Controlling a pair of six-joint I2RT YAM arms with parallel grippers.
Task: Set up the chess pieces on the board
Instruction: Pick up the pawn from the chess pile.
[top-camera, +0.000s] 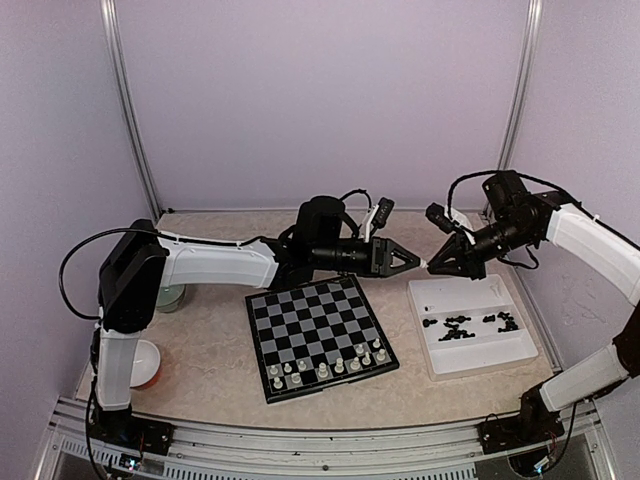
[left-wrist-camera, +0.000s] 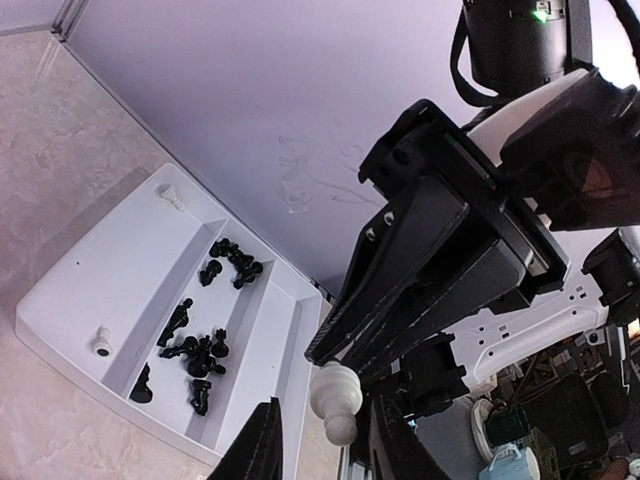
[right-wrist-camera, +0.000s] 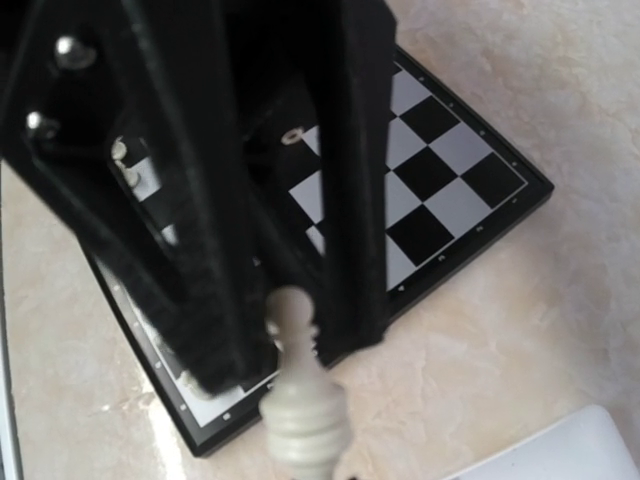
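Overhead, the black-and-grey checked square chessboard (top-camera: 310, 320) is lying on the marbled beige counter (top-camera: 210, 350). Small cream-white chess pieces (top-camera: 322, 370) are standing only along its near edge. The small black chess pieces (top-camera: 455, 325) are lying loose in the white rectangular plastic tray (top-camera: 455, 295) to its right. Between board and tray, above the counter, the left jaws and right jaws are meeting tip to tip. From the left wrist, the right jaws are showing closed on a cream-white turned figurine (left-wrist-camera: 335, 400). The left jaws are standing part-way apart on either side of it, and I cannot tell whether they are touching it. Two more cream pieces (left-wrist-camera: 170, 196) are lying in the tray near the black ones. From the right wrist, the held figurine is hanging at the tips of the right jaws, with the board below it. Judging by this, the setup is looking under halfway. Much of the cream side is standing, a few cream pieces are waiting, and the whole black side is waiting in the tray.
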